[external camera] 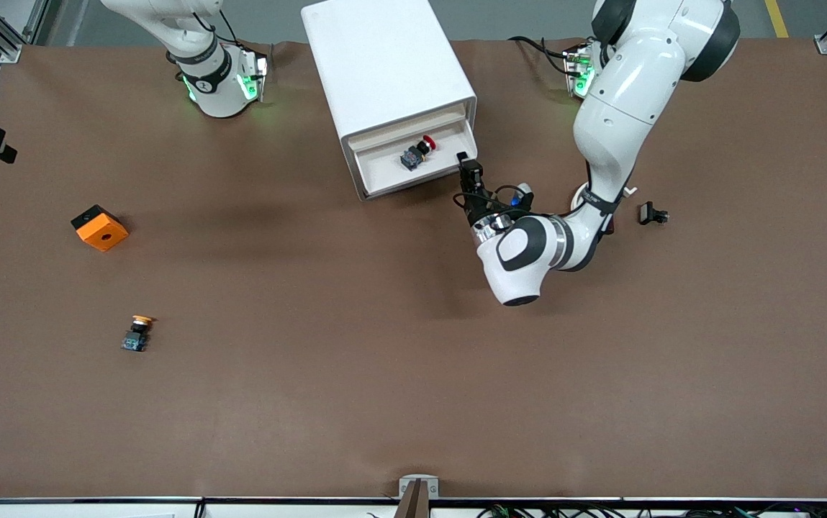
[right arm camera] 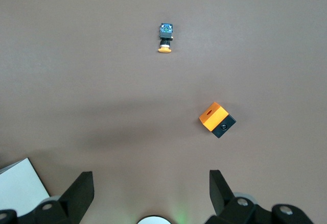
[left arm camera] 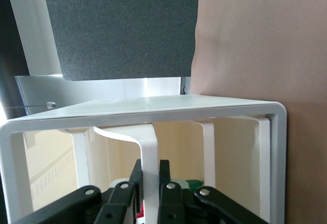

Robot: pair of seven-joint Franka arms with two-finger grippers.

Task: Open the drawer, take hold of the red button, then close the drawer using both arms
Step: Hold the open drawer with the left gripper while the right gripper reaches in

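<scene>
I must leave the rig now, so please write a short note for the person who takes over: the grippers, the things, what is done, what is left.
Left gripper: jaws shut on the handle of the drawer, at its corner toward the left arm's end.
Right gripper: jaws open, empty, the arm waits up over the table near its base.
Drawer: partly pulled out of the cabinet. The button with the red cap lies in it.
Done: drawer partly open.
Left: finish opening the drawer, grab the button, close the drawer.
</scene>
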